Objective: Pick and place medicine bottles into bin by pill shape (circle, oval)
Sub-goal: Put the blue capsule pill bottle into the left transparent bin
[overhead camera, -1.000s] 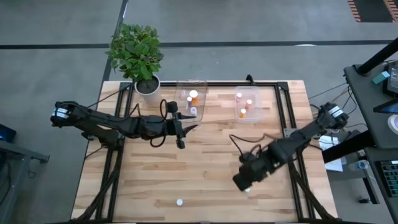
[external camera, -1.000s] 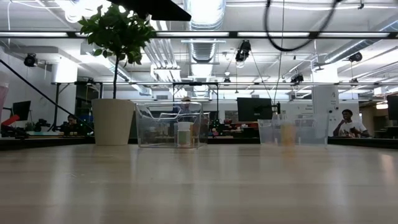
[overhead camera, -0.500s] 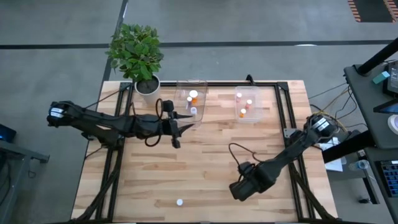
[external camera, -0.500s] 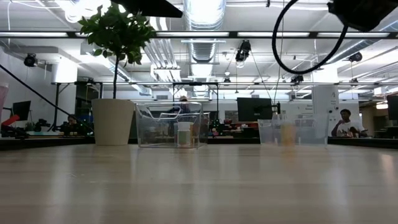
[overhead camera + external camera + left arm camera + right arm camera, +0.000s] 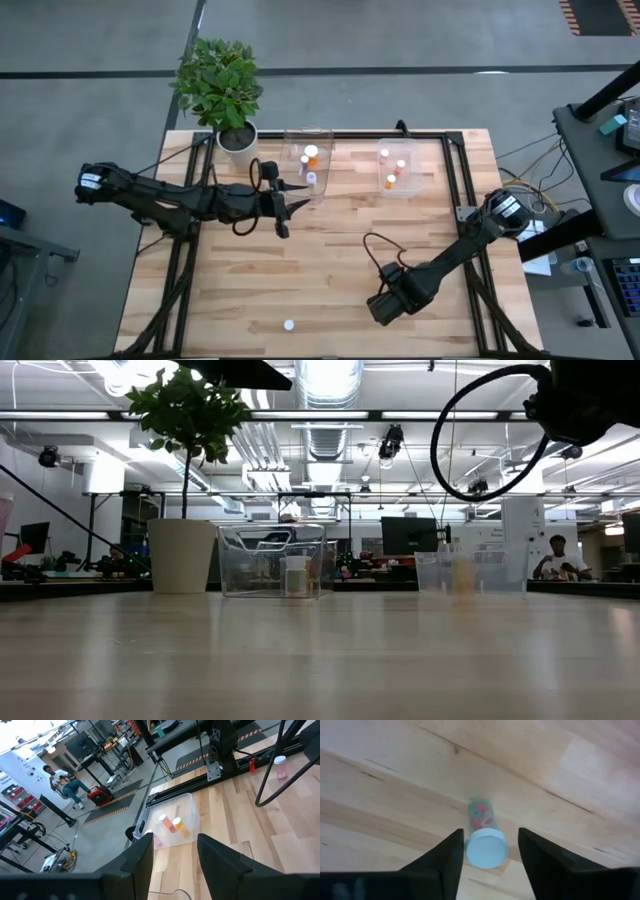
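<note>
The right end effector (image 5: 487, 865) is open astride a white-capped medicine bottle (image 5: 482, 837) near the desk's front edge; an off-centre closure could topple it.

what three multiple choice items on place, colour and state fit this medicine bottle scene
1. Where is the potted plant?
A. far left corner of the table
B. near right corner
C. table's middle

2. What colour is the cap of the medicine bottle at the right tool?
A. orange
B. white
C. green

3. How is that bottle?
A. raised off the table
B. on the table between parted fingers
C. clamped and tilted

A: the high view shows it there.
B: the right wrist view shows a white cap.
B: wood surrounds it and one finger stands clear.
</note>
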### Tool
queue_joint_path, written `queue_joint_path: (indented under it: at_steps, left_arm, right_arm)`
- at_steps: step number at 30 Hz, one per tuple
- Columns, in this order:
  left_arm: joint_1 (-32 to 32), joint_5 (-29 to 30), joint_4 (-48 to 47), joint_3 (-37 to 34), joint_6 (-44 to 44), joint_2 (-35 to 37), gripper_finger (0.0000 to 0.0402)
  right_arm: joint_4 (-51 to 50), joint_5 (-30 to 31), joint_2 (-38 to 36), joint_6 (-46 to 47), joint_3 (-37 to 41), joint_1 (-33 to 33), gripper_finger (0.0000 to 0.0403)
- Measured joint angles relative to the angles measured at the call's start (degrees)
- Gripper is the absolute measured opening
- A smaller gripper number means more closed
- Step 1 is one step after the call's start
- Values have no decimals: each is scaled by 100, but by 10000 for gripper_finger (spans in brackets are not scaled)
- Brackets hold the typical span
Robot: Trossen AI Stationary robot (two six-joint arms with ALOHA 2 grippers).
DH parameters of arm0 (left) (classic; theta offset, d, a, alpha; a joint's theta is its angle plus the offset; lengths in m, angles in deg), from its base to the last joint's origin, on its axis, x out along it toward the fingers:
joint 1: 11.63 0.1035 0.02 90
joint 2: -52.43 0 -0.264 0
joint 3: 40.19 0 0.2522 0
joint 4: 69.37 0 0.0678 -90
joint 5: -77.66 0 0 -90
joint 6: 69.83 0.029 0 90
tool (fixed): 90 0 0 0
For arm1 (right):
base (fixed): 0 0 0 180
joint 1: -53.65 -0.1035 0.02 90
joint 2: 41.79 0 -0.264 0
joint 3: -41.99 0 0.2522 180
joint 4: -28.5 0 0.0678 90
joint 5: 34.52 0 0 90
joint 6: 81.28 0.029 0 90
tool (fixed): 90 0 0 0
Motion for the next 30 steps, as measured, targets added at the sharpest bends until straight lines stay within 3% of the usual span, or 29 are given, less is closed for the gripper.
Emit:
queue_joint_path:
  at_steps: [10,15,20,25,30]
  left_arm:
    - [0,0,-1,-5,-120,0,137]
    - [0,2,5,-69,-163,0,137]
    - [0,-2,4,-360,64,221,137]
    - [0,-38,283,-685,79,778,137]
    - [0,-57,623,-1108,117,1338,137]
  right_arm:
    - [31,2,-1,-133,32,1,106]
    - [-34,21,-97,-274,34,25,109]
    - [-58,492,-480,-512,36,170,116]
    - [-57,1059,-979,-1173,23,591,110]
    - [-23,1624,-1317,-2609,-286,1429,109]
